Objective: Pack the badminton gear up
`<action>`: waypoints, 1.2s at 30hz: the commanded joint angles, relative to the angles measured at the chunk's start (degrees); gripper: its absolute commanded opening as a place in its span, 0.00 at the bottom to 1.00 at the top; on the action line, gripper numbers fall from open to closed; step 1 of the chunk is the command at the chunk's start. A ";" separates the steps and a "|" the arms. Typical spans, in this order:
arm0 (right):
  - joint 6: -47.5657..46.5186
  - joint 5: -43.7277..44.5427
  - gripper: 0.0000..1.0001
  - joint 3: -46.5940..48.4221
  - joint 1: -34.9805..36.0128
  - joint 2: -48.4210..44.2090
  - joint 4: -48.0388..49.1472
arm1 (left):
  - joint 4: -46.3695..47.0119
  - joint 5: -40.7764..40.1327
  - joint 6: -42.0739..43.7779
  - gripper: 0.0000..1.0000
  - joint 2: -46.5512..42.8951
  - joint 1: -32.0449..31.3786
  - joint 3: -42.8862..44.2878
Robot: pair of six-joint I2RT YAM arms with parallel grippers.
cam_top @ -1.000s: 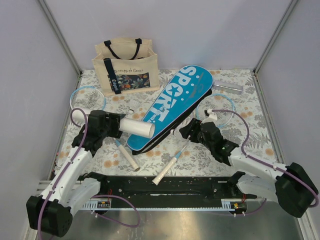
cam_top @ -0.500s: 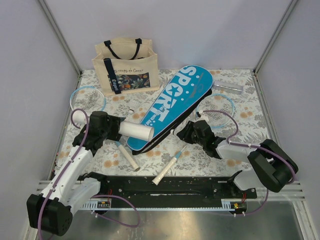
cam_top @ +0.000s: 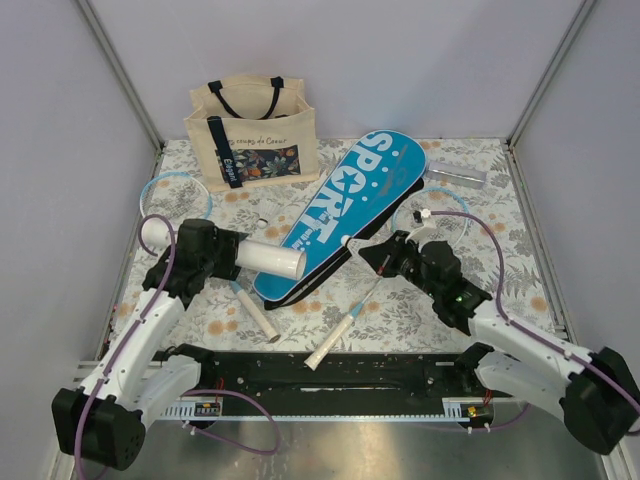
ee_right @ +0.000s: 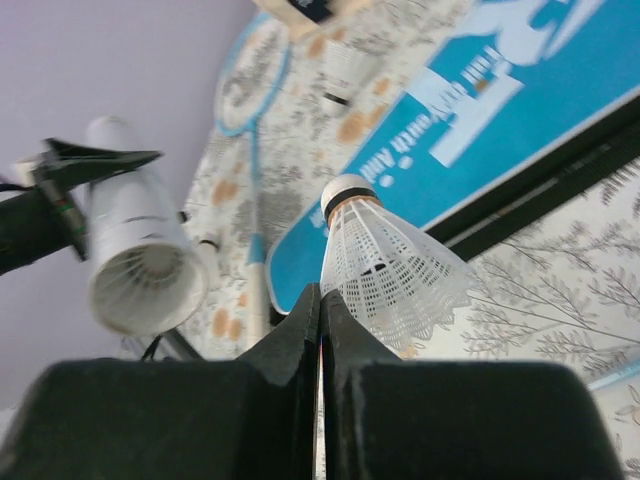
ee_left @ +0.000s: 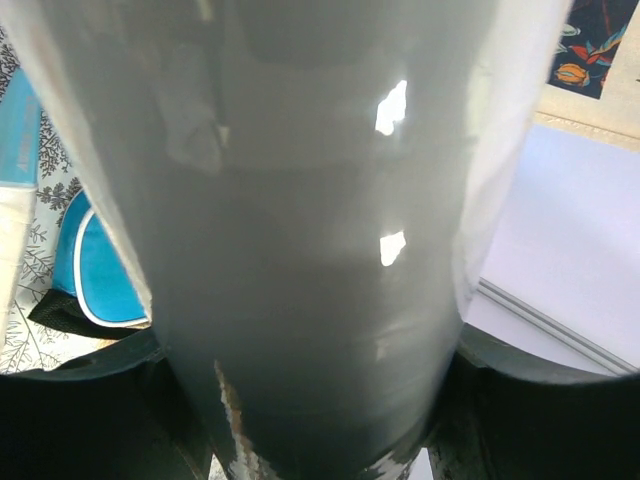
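Left pincer point(cam_top: 232, 256) grasps the white cylindrical tube point(cam_top: 270, 259), held level at 9 o'clock of the blue racket-shaped SPORT case point(cam_top: 345, 205). Right pincer point(cam_top: 385, 258) is clenched on a white feathered shuttlecock point(ee_right: 385, 265), cork toward the tube mouth. Progress judged early: one light-blue-framed racket point(cam_top: 255, 312) and its twin point(cam_top: 330, 347) lie unpacked on the floral surface point(cam_top: 400, 315).

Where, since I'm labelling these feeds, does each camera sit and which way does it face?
Top external: above and behind the bases, looking down on the floral table; left arm and right arm show.
Left wrist: on the left arm, looking along the white tube clamped in the left pincer, dark at the bottom.
Right wrist: on the right arm, facing the tube's open end and blue case, past the right pincer shut on a shuttlecock.
Shared: all three show tube and case.
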 commanded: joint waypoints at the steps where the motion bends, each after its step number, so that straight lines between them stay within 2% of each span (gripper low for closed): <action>1: -3.15 -5.68 0.00 0.13 0.06 -8.19 -4.19 | 2.00 -2.89 -0.71 0.58 0.28 0.40 4.36; 5: -0.69 -5.52 0.00 0.04 2.60 -13.74 -4.38 | 2.70 -3.07 -0.88 0.58 0.89 0.40 4.97; 9: 1.77 -3.50 0.00 0.92 7.25 -13.14 -1.93 | 4.11 -1.76 -1.15 0.58 1.68 0.40 5.24; 16: 3.88 -1.91 0.00 4.69 12.89 -4.18 7.03 | 5.52 1.15 -1.32 0.58 1.69 0.40 4.63; 26: 4.76 -1.65 0.00 11.03 15.88 8.22 15.83 | 5.52 3.08 -2.11 0.58 -0.86 0.49 2.34; 36: 6.34 -1.38 0.00 10.76 16.93 16.39 26.81 | 7.01 9.50 -4.13 0.58 -1.83 0.40 1.90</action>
